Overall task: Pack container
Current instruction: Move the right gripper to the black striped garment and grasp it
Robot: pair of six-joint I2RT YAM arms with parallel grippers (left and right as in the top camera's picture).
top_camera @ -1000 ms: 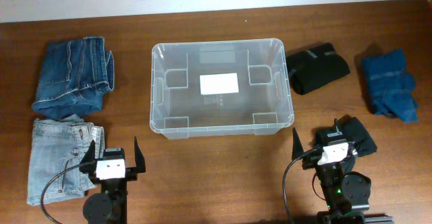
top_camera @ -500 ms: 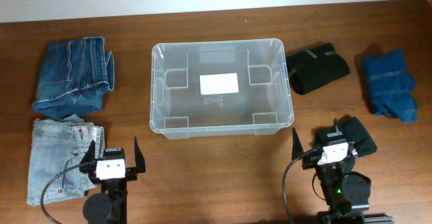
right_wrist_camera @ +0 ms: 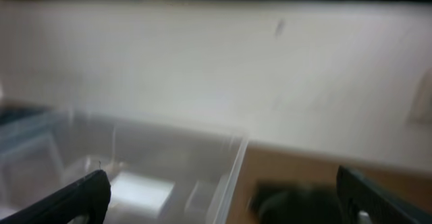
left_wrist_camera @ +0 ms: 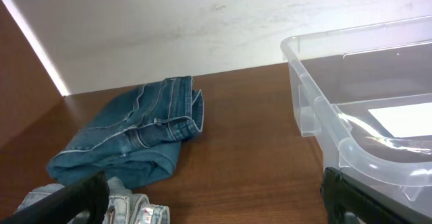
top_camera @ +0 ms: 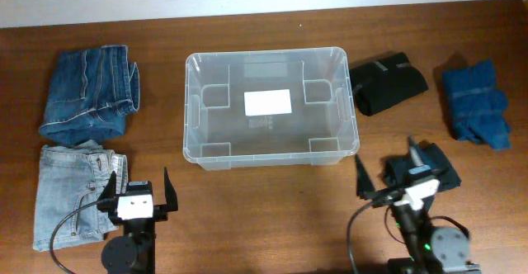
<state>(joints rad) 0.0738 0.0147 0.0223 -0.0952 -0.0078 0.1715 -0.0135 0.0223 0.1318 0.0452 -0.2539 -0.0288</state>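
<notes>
At the worktop's near edge, left gripper (top_camera: pixel 139 183) and right gripper (top_camera: pixel 385 168) sit spread apart; the container (top_camera: pixel 188 109) is empty, so grasping the black garment (top_camera: pixel 446 168) seems required first.

The container (top_camera: pixel 223 129) sits mid-table (top_camera: pixel 272 204). Left of it lies one pair of jeans (top_camera: pixel 89 92), and a second pair (top_camera: pixel 70 196) lies before that, just beside the left gripper (top_camera: pixel 139 187). To the container's right lie a folded garment (top_camera: pixel 388 82) near its far corner, a denim piece (top_camera: pixel 474 101) farther right, and a third garment (top_camera: pixel 441 165) nearer, overlapped by the right gripper (top_camera: pixel 386 165).
</notes>
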